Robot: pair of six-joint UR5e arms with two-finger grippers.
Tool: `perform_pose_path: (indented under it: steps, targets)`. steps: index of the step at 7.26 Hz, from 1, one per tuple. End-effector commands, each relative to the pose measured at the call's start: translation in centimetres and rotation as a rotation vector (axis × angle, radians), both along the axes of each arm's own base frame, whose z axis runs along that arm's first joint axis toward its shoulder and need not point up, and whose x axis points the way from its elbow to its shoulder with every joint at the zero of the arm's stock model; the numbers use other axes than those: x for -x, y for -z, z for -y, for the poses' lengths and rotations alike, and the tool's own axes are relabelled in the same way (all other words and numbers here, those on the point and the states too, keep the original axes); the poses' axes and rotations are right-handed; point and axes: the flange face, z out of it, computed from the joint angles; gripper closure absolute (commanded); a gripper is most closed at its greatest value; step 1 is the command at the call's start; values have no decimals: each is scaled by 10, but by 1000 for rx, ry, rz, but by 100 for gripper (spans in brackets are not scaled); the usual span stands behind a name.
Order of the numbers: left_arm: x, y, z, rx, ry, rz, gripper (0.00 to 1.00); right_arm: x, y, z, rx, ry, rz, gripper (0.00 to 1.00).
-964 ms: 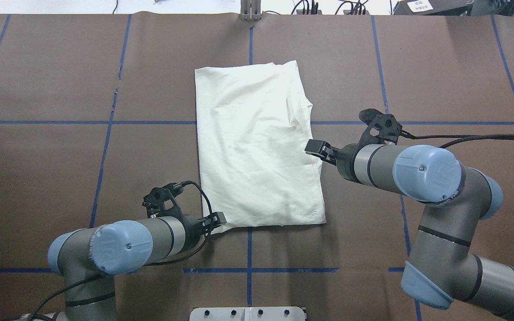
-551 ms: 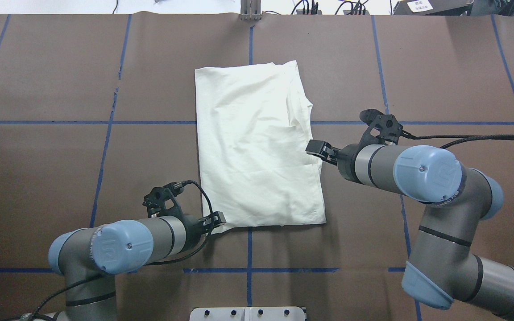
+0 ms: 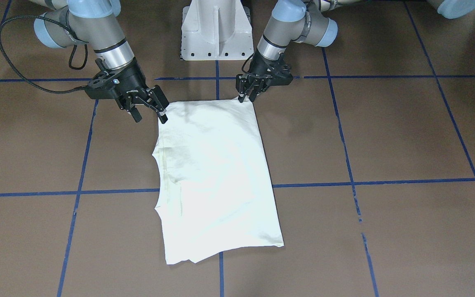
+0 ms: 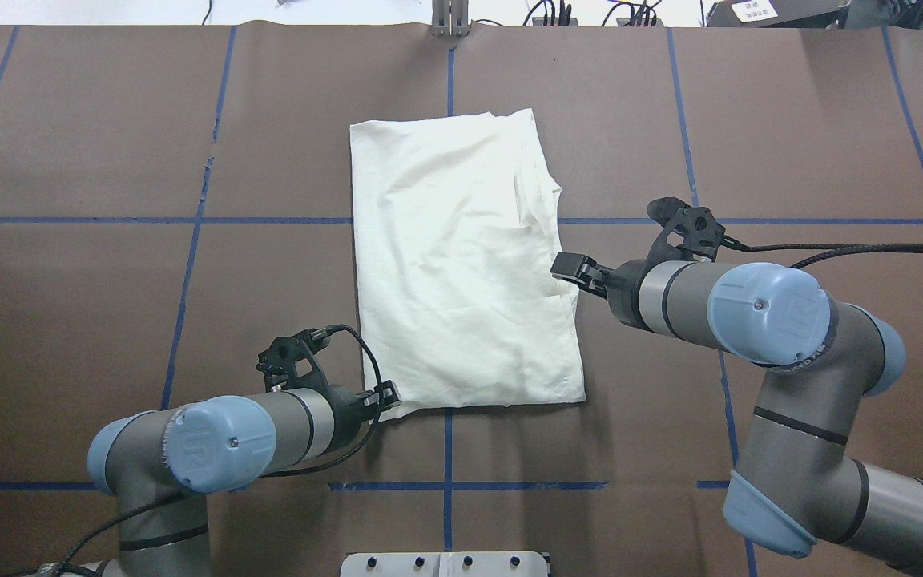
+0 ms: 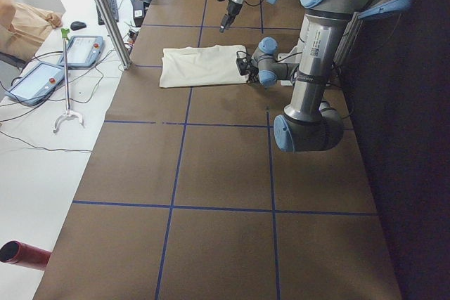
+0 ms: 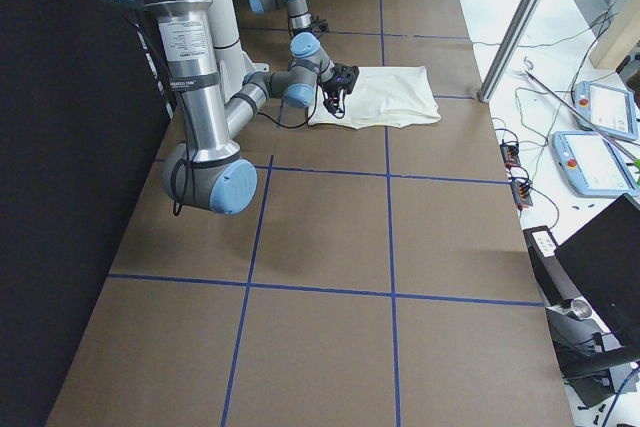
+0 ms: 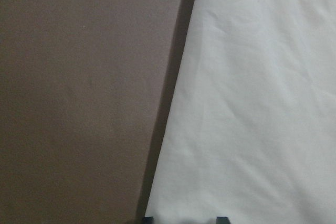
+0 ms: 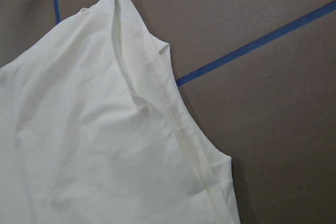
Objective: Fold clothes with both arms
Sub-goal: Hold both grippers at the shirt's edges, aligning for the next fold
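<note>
the t-shirt (image 4: pixel 461 264) lies flat in the middle of the brown table (image 4: pixel 69 320), folded to a long rectangle with only plain pale fabric facing up, its short edges toward and away from the robot. it straddles the crossing of the blue tape lines (image 4: pixel 189 264).

the left gripper (image 4: pixel 389 394) is down low at the shirt's near left corner. its fingertips (image 3: pixel 242 97) sit right at the cloth's edge, and whether they press it or just meet it i can't tell. from its wrist camera two dark tips peek in at the bottom with a narrow gap between them, fabric filling most of the view.

the right gripper (image 3: pixel 151 119) stands wide, its two fingers clearly spread and holding nothing. it hangs over the shirt's right long edge, about halfway along from overhead, raised off the cloth. its wrist camera looks down on the stitched hem and a folded ridge beside it.

the blue joint cap (image 4: pixel 766 308) carries an embossed mark i can't make out. a white label (image 4: pixel 754 10) past the table's far edge is too small to read.
</note>
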Motion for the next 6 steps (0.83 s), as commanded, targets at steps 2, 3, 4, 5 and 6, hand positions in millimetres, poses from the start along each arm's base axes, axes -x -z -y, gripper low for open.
perform_pose_path:
  steps: [2, 3, 4, 5, 6]
  targets:
    - [-2, -2, -1, -1, -3, 5, 50, 0, -1, 0, 0, 0, -1, 0]
    - [-2, -2, 0, -1, -3, 6, 51, 0, -1, 0, 0, 0, -1, 0]
    - [-3, -2, 0, 1, -2, 6, 64, 0, -1, 0, 0, 0, -1, 0]
    - [-3, -2, 0, 0, -1, 6, 77, 0, -1, 0, 0, 0, -1, 0]
    - [-4, -2, -1, 0, -4, 8, 93, 0, -1, 0, 1, 0, -2, 0]
